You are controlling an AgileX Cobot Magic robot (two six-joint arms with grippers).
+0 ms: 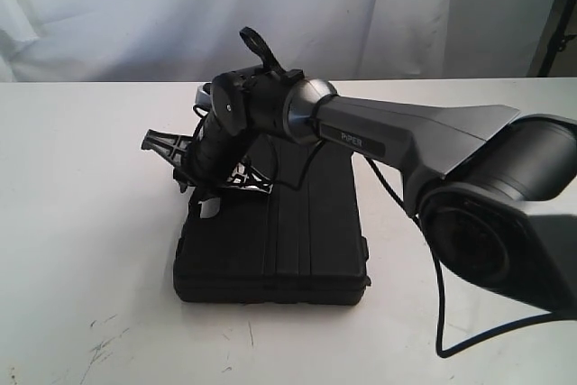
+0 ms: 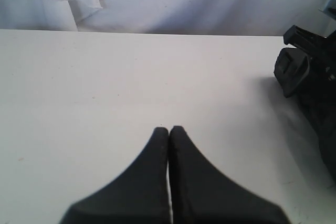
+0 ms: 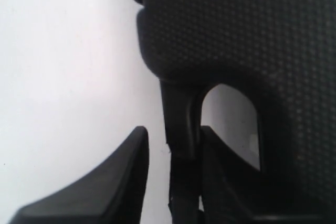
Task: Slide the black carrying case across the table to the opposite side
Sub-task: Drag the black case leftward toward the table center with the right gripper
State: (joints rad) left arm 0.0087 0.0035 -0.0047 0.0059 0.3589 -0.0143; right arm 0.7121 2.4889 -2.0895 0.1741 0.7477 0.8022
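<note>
Here the case (image 1: pixel 288 241) lies flat near the middle of the table (image 1: pixel 81 223). At its left side the right gripper (image 3: pixel 173 132) straddles its handle (image 3: pixel 181 124), fingers (image 3: pixel 105 182) unclenched; the left gripper (image 2: pixel 169 129) is clenched, empty.

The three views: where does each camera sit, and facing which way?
Exterior: off the arms, facing the backdrop across the table; shows the right arm over the case.
Left wrist: on the left arm, well above the table; shows the left gripper, jaws shut.
Right wrist: on the right arm, close on the case; shows the right gripper, jaws astride the handle.
Shared: exterior and right wrist both show the case.
</note>
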